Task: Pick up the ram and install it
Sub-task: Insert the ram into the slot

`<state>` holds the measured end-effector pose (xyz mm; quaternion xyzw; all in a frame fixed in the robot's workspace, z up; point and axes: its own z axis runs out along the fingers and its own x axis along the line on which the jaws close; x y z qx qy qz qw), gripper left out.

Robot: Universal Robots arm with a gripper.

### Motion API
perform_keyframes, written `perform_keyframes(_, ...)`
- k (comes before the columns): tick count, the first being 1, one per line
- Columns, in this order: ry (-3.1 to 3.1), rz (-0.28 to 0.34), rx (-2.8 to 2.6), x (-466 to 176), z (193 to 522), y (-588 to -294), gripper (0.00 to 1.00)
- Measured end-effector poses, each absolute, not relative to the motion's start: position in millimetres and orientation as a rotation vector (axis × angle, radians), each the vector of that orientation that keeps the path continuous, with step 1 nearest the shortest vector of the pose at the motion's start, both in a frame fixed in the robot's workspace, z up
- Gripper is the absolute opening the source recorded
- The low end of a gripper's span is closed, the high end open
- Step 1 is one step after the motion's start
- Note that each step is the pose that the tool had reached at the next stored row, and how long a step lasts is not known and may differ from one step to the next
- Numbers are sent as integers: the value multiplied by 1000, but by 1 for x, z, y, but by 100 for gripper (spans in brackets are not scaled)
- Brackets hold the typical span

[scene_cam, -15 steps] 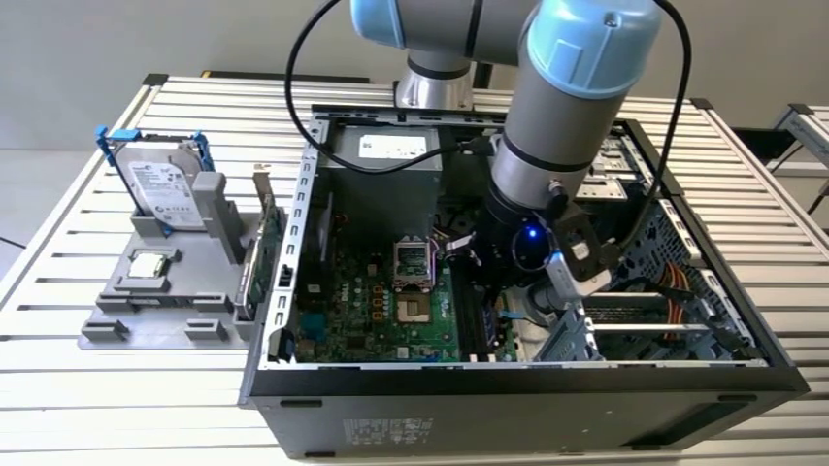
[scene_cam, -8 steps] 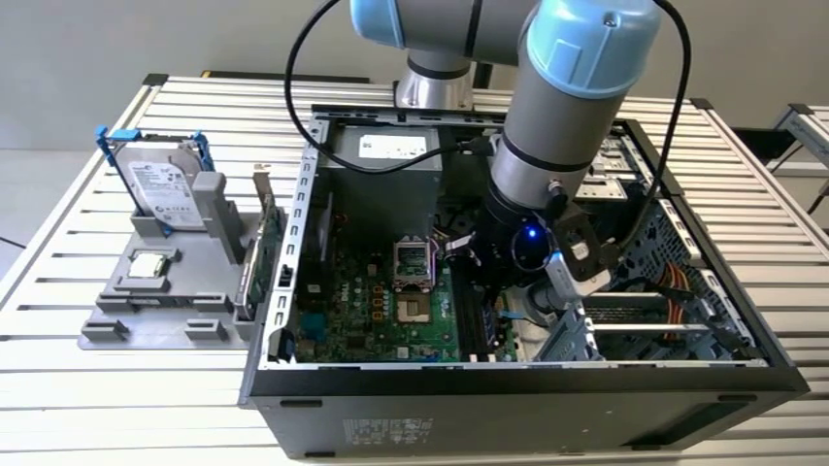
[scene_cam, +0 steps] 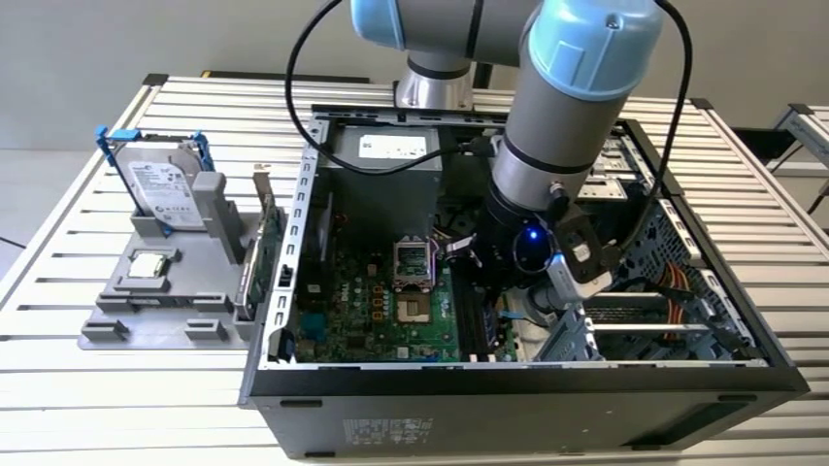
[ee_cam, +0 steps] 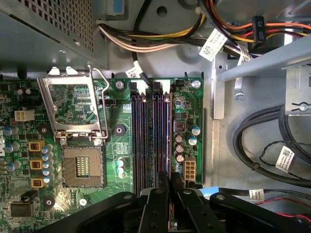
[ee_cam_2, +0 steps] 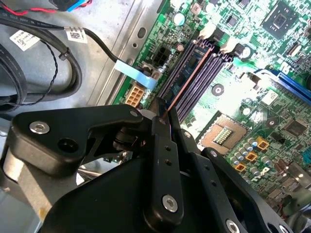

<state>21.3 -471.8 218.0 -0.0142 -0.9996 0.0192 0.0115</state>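
Ram over the memory slots

Gripper (ee_cam_2: 163,114) down inside the open computer case (scene_cam: 518,374), jaws closed on the ram (ee_cam_2: 187,80). Second wrist view: thin strip edge-on, lying along the dark slots (ee_cam: 150,136) of the green motherboard (ee_cam: 73,204). Seated or not, cannot tell.

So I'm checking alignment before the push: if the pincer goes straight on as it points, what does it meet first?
Likely the memory slots on the motherboard; the pincer, shut on the ram, points along them, though depth is unclear.
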Motion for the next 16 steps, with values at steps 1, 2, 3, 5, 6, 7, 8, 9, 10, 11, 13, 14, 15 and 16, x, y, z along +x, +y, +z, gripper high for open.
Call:
perform_keyframes(1,-3118,59,-44,21,218,-473,0)
perform_keyframes(2,-3118,59,-44,21,218,-474,0)
perform_keyframes(3,-3118,59,-45,21,218,-474,0)
perform_keyframes(5,-3118,59,-44,21,218,-474,0)
perform_keyframes(6,-3118,60,-44,21,218,-474,0)
perform_keyframes(7,-3118,59,-44,21,218,-474,0)
perform_keyframes(8,-3118,59,-44,21,218,-474,0)
perform_keyframes(9,-3118,59,-44,21,218,-474,0)
perform_keyframes(10,-3118,59,-44,21,218,-474,0)
perform_keyframes(11,-3118,59,-44,21,218,-474,0)
perform_keyframes(13,-3118,59,-44,21,218,-474,0)
perform_keyframes(14,-3118,59,-44,21,218,-474,0)
perform_keyframes(15,-3118,59,-44,21,218,-474,0)
perform_keyframes(16,-3118,59,-44,21,218,-474,0)
